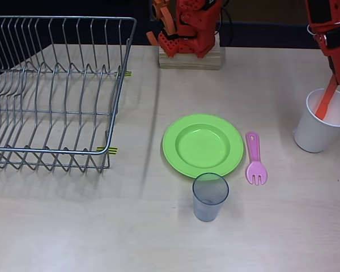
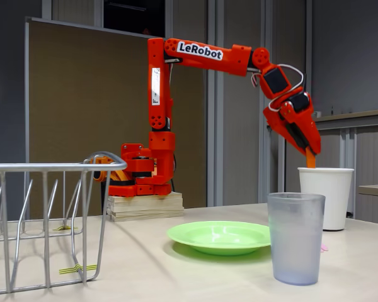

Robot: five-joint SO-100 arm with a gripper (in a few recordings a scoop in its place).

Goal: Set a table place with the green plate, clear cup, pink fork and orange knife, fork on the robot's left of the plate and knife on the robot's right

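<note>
Closest to the fixed camera is the clear cup, standing upright on the table, and from overhead you can see it sits just below the green plate, nearly touching the rim. That plate lies flat around the middle of the table. Right of it in the overhead view is the pink fork, lying close beside the plate but not touching, tines pointing down the picture and the loop end up.

Over on the right edge there's a white paper cup, upright, well apart from the plate. The orange knife is sticking up out of it at a slant, lower end inside the cup. The gripper hangs right above that cup, arm stretched out from its base, which sits on a wooden block at the back of the table. Its fingers look clamped on the top end of the knife, though everything there is the same orange so the exact contact is hard to make out.

On the left side sits a wire dish rack, a bit apart from the plate.
</note>
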